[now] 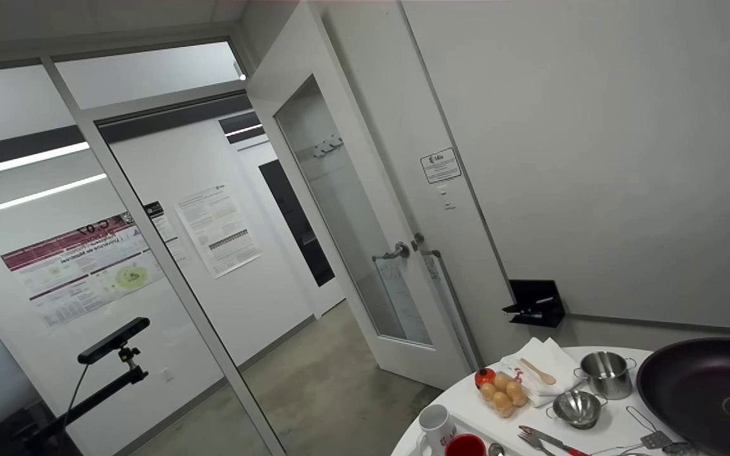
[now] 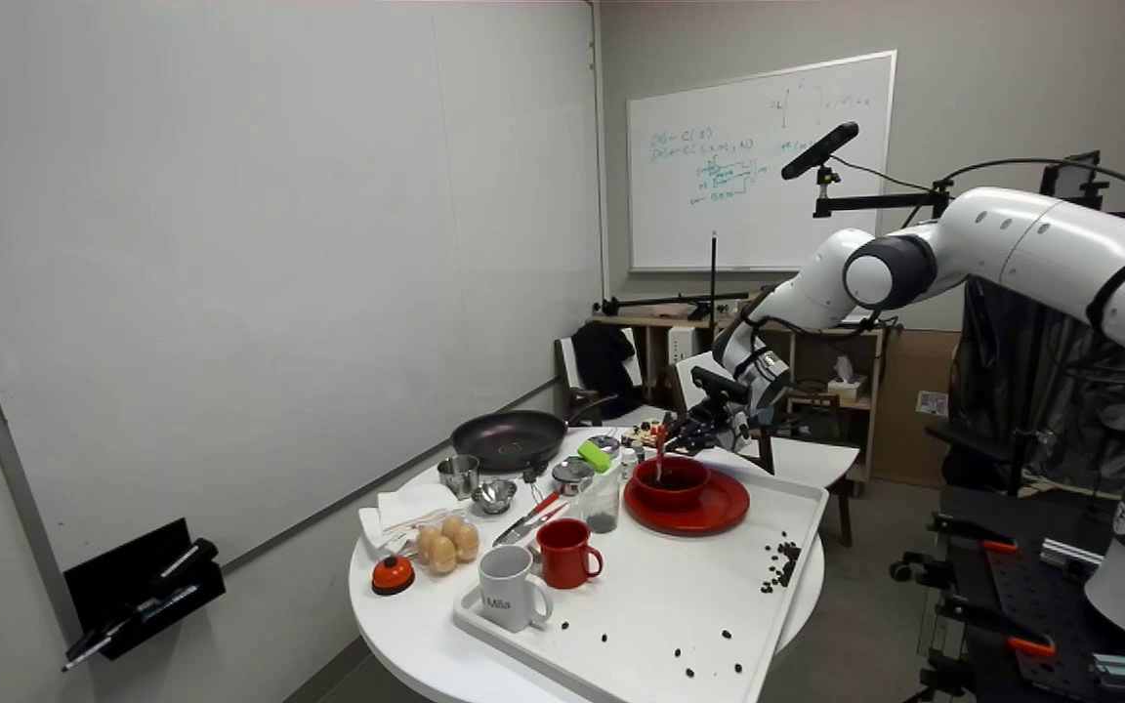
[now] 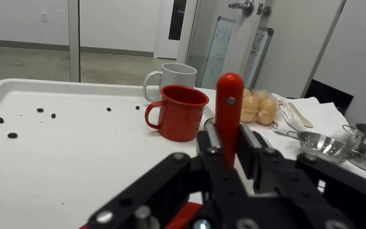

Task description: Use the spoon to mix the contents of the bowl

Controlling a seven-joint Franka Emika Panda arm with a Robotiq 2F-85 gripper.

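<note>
Currently, the gripper (image 3: pixel 231 140) is clamped on the red handle of the spoon (image 3: pixel 230 95), its 2 fingers (image 3: pixel 213 136) pressing from either side while the handle's rounded end stands clear above them in the wrist view. In an exterior view the spoon stands nearly upright, its lower end down inside the red bowl (image 2: pixel 672 500), hidden among dark contents (image 2: pixel 682 481). The bowl sits on a red plate (image 2: pixel 730 510), and the plate rests on a white tray (image 2: pixel 660 605). Small dark bean-like pieces (image 2: pixel 789 564) lie clustered along a side of the tray, and 6 more are scattered singly toward the end where a red mug (image 2: pixel 561 558) and a pale mug (image 2: pixel 504 591) stand close together. Just beside the plate is a clear container (image 2: pixel 602 508). Around the tray, the white table (image 2: pixel 406 630) also carries a pack of eggs (image 2: pixel 445 547), a steel pot (image 2: pixel 457 476), a small colander (image 2: pixel 494 496) and a big black pan (image 2: pixel 509 444). An orange-red rounded object (image 2: pixel 393 574) with a dark base stands just beside the pack, and a red-handled knife (image 2: pixel 543 506) lies near the red mug. A wooden spoon (image 1: pixel 537 373) lies on a white cloth (image 1: pixel 561 361) near the eggs.
</note>
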